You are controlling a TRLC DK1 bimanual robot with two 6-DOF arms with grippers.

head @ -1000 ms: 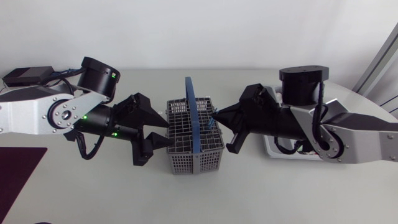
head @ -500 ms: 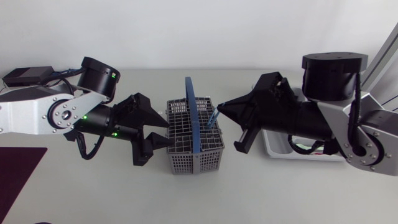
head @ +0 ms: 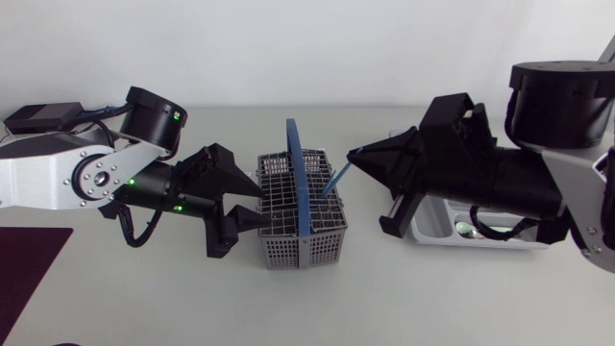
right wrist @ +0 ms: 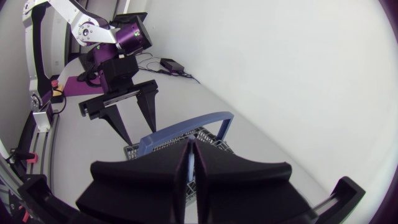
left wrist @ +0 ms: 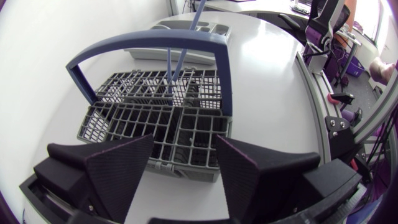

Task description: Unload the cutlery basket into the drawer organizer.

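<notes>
Right gripper [head: 354,154]: closed on the upper end of a thin blue utensil [head: 337,177]. In the right wrist view its 2 fingers [right wrist: 217,171] are close together with a narrow gap between them. The utensil slants down from the fingertips to the cutlery basket [head: 288,238], and its lower end meets the grid of the cells on the basket's right side. I cannot tell whether that end is clear of the grid.

My right arm comes in from the right and hangs over part of the drawer organizer [head: 434,233]. The organizer lies on the bench [head: 384,298], to the right of the basket and apart from it.

Left gripper [head: 263,207]: open and holding nothing, with its 2 fingers spread wide. Seen from above, the fingertips sit at the basket's left wall. In the left wrist view that wall lies just ahead of the tips. I cannot confirm contact.

Basket: grey, upright, at the middle of the bench between the 2 grippers. Its blue arched handle [head: 300,183] spans its middle. In the left wrist view, a 2nd thin blue stem [left wrist: 170,71] appears to stand upright in a far cell, beside the slanted utensil.
</notes>
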